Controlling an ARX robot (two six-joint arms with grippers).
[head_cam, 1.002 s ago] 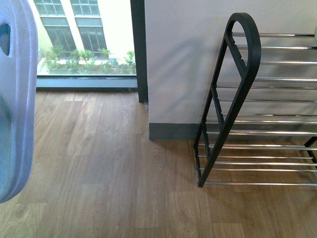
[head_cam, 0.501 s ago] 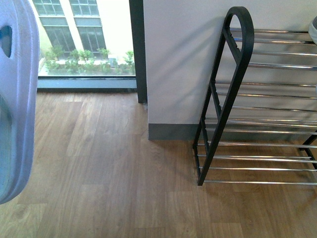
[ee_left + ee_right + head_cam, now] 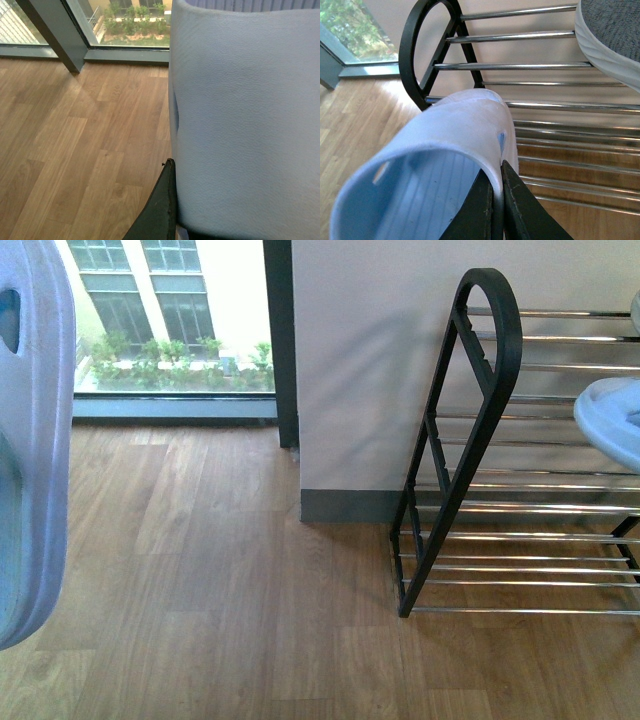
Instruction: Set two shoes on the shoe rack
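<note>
my right claw [image 3: 496, 172] was closed on the right pale blue shoe [image 3: 445, 135], its two dark fingers [image 3: 481, 210] pinching the thin wall at the rim of the shoe's opening, so the shoe stuck out directly ahead of the claw with its hollow inside facing the wrist camera. in the front view that same shoe showed as a rounded pale shape at the right edge, off the floor and overlapping the upper chrome rods of the shoe rack [image 3: 480, 410]; i could not tell whether it touched any rod. the rack stood against a white wall [image 3: 370, 360], its black arched side frame nearest the middle of the view. a grey knit shoe [image 3: 615, 25] with a white sole sat on the rack's top rods, above and beyond the shoe i held. my left claw [image 3: 167, 190] showed only one dark finger, lying against the side of the left pale blue shoe [image 3: 245, 115], which filled most of that wrist view; i could not tell whether the claw was clamped. that shoe hung at the far left of the front view, above the wooden floor [image 3: 220, 570], well apart from the rack and near a window [image 3: 170, 320].
</note>
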